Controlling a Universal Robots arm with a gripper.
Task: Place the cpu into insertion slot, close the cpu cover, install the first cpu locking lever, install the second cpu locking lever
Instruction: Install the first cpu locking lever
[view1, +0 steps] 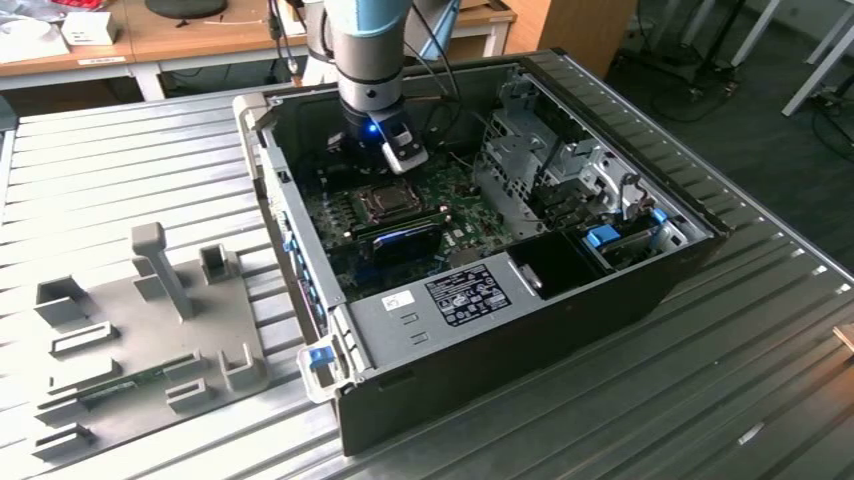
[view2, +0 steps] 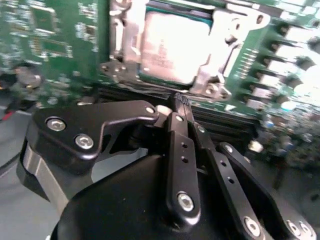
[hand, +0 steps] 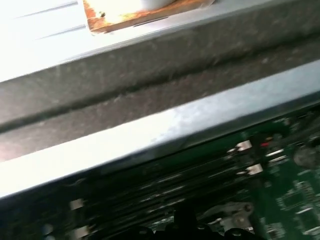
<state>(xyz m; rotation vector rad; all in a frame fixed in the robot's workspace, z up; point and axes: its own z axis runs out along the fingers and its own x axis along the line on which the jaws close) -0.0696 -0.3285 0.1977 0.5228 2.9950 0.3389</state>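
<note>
One arm is at work, reaching down into the open case (view1: 627, 290) over the green board (view1: 461, 215). In the second wrist view the gripper (view2: 181, 102) is seen with its fingers (view2: 182, 150) pressed together, nothing held between them. The cpu (view2: 172, 47) is already seated in the slot (view1: 387, 203), its pale metal top showing through the window of the cover (view2: 220, 60), which appears laid flat around it. From the fingertips the cpu lies straight ahead, just past a bank of dark memory slots (view2: 235, 122) that runs crosswise between tips and socket. The tips are near the socket's closer edge, by the cover's tab, but whether they touch anything cannot be told. Levers cannot be made out clearly, so their state is left unjudged. In the exterior view the arm stands just beyond the slot, toward the case's back wall.
</note>
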